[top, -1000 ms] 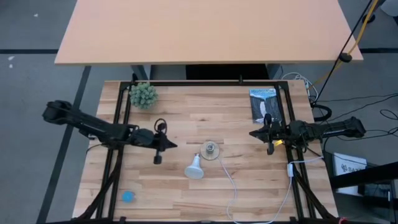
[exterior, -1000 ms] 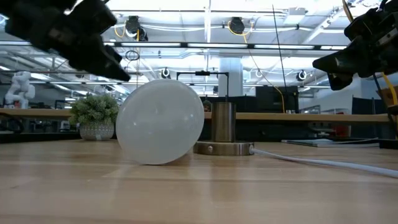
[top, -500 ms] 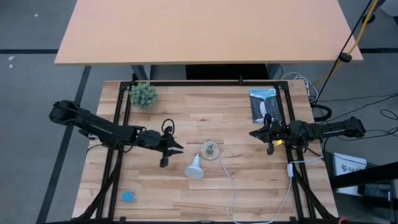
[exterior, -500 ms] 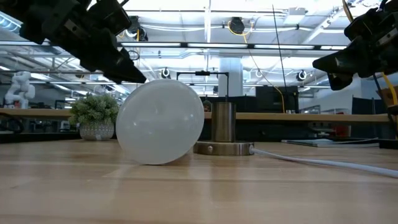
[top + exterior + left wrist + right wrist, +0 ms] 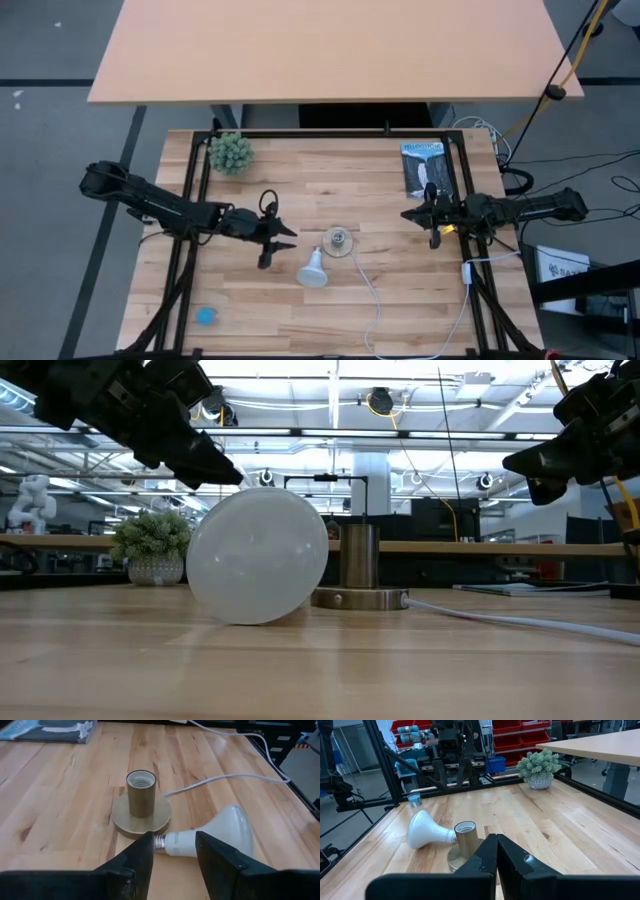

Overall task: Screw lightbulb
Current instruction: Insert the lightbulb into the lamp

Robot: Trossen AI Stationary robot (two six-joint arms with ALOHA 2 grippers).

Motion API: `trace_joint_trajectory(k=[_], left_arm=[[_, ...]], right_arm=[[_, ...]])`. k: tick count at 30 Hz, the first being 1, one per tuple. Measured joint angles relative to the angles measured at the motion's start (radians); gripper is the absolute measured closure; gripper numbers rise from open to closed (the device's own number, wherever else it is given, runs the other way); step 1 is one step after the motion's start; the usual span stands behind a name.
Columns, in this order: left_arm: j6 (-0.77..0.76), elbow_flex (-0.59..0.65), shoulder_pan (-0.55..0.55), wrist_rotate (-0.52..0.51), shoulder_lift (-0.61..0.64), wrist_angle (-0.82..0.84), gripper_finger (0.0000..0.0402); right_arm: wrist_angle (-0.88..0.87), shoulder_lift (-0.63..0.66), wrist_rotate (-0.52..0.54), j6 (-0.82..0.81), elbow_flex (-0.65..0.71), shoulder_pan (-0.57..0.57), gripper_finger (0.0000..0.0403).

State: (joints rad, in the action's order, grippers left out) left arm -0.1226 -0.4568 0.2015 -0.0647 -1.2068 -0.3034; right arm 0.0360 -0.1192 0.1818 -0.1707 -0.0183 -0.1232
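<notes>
The white lightbulb (image 5: 313, 267) lies on its side on the table. Its globe (image 5: 231, 829) is toward the near edge and its silvery screw base (image 5: 160, 842) lies against the foot of the socket disc (image 5: 338, 241). The socket's brass tube (image 5: 140, 794) stands upright, its mouth empty. My left gripper (image 5: 278, 247) is open, just left of the bulb and above the table. In its wrist view (image 5: 173, 856) its fingers frame the bulb's neck without touching it. My right gripper (image 5: 405, 215) is shut and empty, raised right of the socket.
A small potted plant (image 5: 231, 152) stands at the far left. A dark book (image 5: 424, 168) lies at the far right. A blue disc (image 5: 205, 316) lies near the front left. The socket's thin white cord (image 5: 372, 298) runs toward the near edge.
My left gripper has gone toward the table's right edge, closer to the lightbulb and socket, most of the way in the first half second. The bulb and socket have stayed where they were.
</notes>
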Motion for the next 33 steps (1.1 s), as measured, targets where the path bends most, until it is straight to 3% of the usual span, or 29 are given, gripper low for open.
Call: trace_joint_trajectory(k=[9,15,22,33], left_arm=[[-0.014,0.000,0.002,0.002,0.000,0.002,0.0250],[0.001,0.000,0.004,0.089,0.000,0.002,0.0250],[-0.030,0.000,-0.016,0.082,0.000,-0.001,0.0250],[-0.026,0.001,-0.021,0.072,0.001,-0.154,0.0250]], right_arm=[[0.000,0.000,0.000,0.000,0.000,0.000,0.0403],[0.000,0.000,0.000,0.000,0.000,0.000,0.0403],[0.000,0.000,0.000,0.000,0.000,0.000,0.0403],[0.000,0.000,0.000,0.000,0.000,0.000,0.0403]])
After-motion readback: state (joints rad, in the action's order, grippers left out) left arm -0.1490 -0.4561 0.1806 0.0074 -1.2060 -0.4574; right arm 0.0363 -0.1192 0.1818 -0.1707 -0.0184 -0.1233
